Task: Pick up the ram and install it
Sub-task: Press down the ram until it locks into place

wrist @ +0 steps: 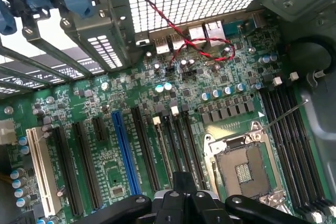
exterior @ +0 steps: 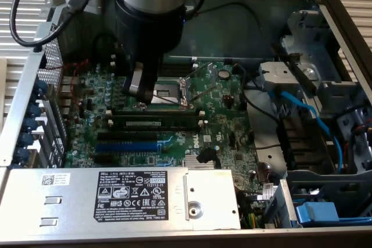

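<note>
The ram [exterior: 156, 124] is a long dark-green stick with a pale label strip. It sits lengthwise in one of the black slots, between that slot's white end clips, just in front of the CPU socket [exterior: 170, 89]. My gripper [exterior: 141, 89] hangs over the socket's edge on the exterior view's left, a little behind and above the ram. Its fingers are shut together with nothing between them. In the wrist view the gripper's dark body [wrist: 185, 183] hovers over the black slots [wrist: 173, 140] beside the socket [wrist: 242, 167].
The open case holds the green motherboard [exterior: 226, 120], a blue slot [exterior: 128, 143] and more black slots in front of the ram. A grey labelled power-supply box [exterior: 122, 198] lies in the foreground. Blue cables [exterior: 308, 114] and a drive cage are at the exterior view's right.
</note>
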`<state>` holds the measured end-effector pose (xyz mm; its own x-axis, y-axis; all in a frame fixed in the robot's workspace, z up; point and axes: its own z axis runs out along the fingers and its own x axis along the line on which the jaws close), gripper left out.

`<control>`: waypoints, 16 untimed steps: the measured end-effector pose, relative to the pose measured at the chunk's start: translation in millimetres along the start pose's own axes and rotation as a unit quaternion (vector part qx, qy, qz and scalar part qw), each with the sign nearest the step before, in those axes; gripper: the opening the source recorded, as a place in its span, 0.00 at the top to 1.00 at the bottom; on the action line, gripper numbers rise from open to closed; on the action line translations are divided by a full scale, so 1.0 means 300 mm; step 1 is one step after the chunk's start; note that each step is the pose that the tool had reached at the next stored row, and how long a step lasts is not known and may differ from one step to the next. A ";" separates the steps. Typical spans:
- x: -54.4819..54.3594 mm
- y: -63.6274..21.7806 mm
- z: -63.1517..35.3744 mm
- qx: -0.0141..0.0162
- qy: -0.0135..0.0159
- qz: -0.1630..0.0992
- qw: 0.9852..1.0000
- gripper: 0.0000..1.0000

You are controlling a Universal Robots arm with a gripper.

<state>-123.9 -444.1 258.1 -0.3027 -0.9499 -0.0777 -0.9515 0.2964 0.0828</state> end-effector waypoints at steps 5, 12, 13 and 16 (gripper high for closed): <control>0.000 0.000 0.000 0.001 -0.002 0.023 1.000 0.90; 0.000 -0.001 0.001 0.004 -0.004 0.050 0.999 0.90; -0.001 -0.002 0.001 0.004 -0.004 0.054 0.999 0.90; -0.001 -0.003 0.002 0.005 -0.005 0.066 0.998 0.90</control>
<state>-123.1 -444.0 257.5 -0.4256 -0.9016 -0.0775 -0.9039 0.4195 0.0836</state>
